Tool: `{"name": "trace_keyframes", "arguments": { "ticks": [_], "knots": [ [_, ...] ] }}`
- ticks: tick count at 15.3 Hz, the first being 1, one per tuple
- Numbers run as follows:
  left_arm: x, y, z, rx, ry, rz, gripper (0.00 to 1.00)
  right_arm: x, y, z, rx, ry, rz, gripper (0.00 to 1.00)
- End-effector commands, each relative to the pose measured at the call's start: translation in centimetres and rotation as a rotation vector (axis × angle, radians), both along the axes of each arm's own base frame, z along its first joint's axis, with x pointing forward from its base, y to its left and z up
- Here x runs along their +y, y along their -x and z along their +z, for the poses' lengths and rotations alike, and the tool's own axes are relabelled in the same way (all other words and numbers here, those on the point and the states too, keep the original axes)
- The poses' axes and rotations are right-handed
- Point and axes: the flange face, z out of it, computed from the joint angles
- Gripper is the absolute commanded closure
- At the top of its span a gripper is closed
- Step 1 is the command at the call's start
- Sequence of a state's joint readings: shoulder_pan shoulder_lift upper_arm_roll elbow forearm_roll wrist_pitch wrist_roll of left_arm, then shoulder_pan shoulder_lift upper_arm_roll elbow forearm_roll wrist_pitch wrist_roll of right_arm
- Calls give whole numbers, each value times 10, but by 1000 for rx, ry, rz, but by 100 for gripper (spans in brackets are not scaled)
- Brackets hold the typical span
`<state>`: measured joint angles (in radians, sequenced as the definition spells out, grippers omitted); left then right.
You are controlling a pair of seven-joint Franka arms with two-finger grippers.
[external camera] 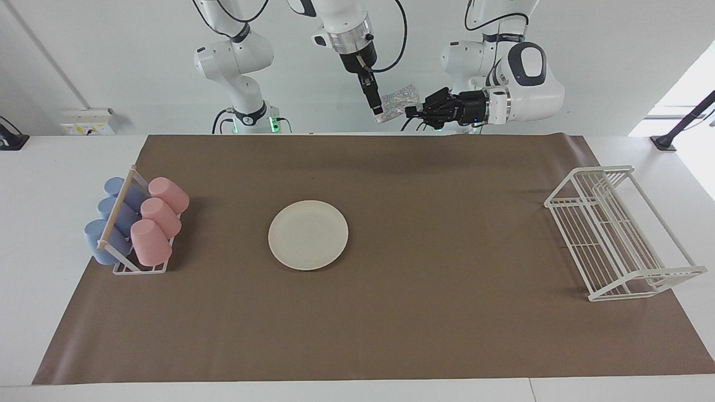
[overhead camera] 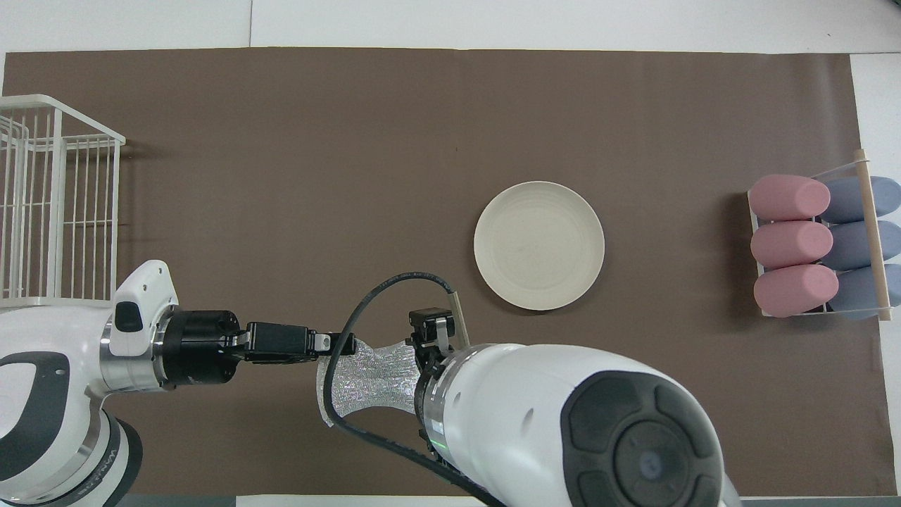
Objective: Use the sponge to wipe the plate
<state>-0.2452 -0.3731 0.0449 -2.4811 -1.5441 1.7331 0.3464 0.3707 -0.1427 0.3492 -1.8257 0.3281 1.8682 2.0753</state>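
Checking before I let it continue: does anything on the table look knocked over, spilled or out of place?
Nothing stands out. The plate lies flat and bare on the mat, the cups sit in their holder, and the wire rack stands upright.

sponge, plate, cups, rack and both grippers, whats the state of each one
sponge: up in the air, held by the left gripper
plate: flat on the mat, bare
pink cups: lying on their sides in the cup rack
blue cups: lying beside them
wire rack: empty
left gripper: shut on sponge
right gripper: open, at the sponge
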Motion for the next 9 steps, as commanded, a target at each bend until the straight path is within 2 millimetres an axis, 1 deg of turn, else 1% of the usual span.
{"name": "trace_keyframes", "arguments": {
  "ticks": [1,2,3,4,7,9],
  "knots": [
    [1,11,-3,-9,31,0,100,-2,16,-3,1,-18,-24,0],
    [0,11,-4,-9,31,-5,100,4,20,-2,5,-35,-17,0],
    [0,12,-4,-8,34,-10,100,6,21,-3,-2,-45,-18,0],
    [-1,13,-3,-8,37,-15,100,6,19,-7,-9,-49,-23,0],
    [-2,14,-3,-7,39,-23,100,6,14,-5,-43,-77,-40,0],
    [-4,15,-2,-9,41,-30,100,6,11,-10,-54,-85,-53,0]
  ]
}}
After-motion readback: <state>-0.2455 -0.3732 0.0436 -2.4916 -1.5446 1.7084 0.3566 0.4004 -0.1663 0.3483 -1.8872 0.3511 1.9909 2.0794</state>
